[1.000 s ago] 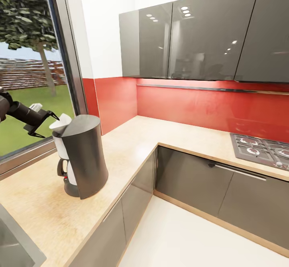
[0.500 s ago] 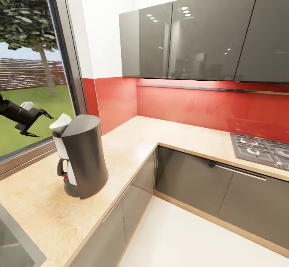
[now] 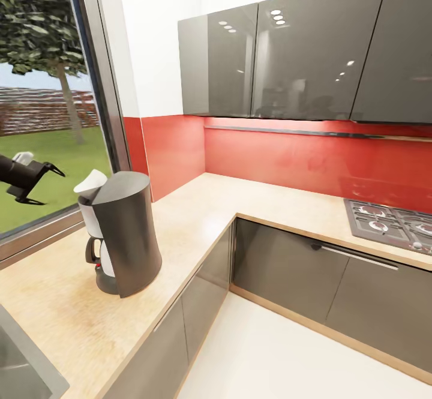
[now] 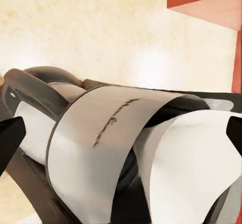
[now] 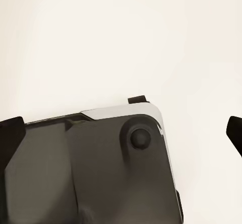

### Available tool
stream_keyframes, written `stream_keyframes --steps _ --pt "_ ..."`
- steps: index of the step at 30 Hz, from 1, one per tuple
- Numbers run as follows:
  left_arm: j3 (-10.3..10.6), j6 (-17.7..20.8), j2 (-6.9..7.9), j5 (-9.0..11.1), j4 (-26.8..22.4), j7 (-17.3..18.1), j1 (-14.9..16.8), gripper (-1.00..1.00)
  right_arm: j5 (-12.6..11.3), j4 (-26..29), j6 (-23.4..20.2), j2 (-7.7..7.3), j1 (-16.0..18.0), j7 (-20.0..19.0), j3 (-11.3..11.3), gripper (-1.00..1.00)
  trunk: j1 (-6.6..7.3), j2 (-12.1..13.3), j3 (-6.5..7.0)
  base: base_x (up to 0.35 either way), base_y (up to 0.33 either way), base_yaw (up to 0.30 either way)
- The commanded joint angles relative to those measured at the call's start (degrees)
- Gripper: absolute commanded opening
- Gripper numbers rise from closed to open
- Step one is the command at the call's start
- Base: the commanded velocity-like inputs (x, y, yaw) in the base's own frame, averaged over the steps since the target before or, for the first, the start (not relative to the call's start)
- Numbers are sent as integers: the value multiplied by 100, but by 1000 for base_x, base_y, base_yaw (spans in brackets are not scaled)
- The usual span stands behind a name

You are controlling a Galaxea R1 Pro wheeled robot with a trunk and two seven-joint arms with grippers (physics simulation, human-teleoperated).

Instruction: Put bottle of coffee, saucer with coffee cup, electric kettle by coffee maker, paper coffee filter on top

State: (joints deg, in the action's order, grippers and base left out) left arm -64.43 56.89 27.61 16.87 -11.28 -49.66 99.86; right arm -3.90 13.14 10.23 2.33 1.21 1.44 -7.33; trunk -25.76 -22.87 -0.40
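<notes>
One coffee maker (image 3: 123, 234) stands upright, carafe handle facing the window.

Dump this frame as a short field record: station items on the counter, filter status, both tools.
coffee maker: upright on the kitchen countertop, near the window
paper coffee filter: white, sitting in the top of the coffee maker
left tool: open, empty, in the air off to the window side of the coffee maker, apart from the filter
right tool: open, empty, fingertips at the right wrist view's edges
other station items: none seen on the countertop yet
nearby: gas hob on the far run of countertop
</notes>
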Motion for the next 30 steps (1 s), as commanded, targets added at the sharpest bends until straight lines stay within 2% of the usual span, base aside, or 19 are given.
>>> stream_keyframes --steps 1,10,16,20,23,25,26,27,28,29,30 --pt "9 46 58 62 -5 -45 -1 100 -41 -4 23 3 3 -3 -15 100 -3 -5 -4 0 0 0" --pt "42 133 333 54 47 -35 -48 100 -41 -4 23 1 3 -3 -15 100 -3 -5 -4 0 0 0" --pt "105 156 416 11 106 -35 -75 100 -48 -4 23 -4 3 -3 -18 100 -3 -5 -4 0 0 0" --pt "143 170 421 -15 504 -9 -318 100 -50 0 23 -5 3 -3 -30 100 -3 -5 -4 0 0 0" --pt "225 163 411 -42 750 202 -598 100 -55 9 18 -5 3 2 -37 100 -3 -5 -4 0 0 74" --pt "636 133 400 -98 828 808 -977 100 -57 16 15 -5 3 4 -42 100 -3 -5 -4 0 0 204" --pt "772 123 397 -110 830 991 -1064 100 -58 15 15 -5 3 4 -41 100 -3 -5 -4 0 0 230" --pt "1103 105 393 -142 828 1416 -1244 100 -58 16 15 -5 3 5 -43 100 -3 -5 -4 0 0 245" --pt "1298 97 393 -161 823 1656 -1332 100 -58 17 14 -5 3 5 -43 100 -3 -5 -4 0 0 251" --pt "1973 62 394 -232 791 2463 -1591 100 -58 20 14 -5 3 5 -42 100 -3 -5 -4 0 0 262" --pt "2472 6 396 -276 727 3060 -1756 100 -59 20 14 -5 3 5 -41 100 -3 -5 -4 0 0 266"
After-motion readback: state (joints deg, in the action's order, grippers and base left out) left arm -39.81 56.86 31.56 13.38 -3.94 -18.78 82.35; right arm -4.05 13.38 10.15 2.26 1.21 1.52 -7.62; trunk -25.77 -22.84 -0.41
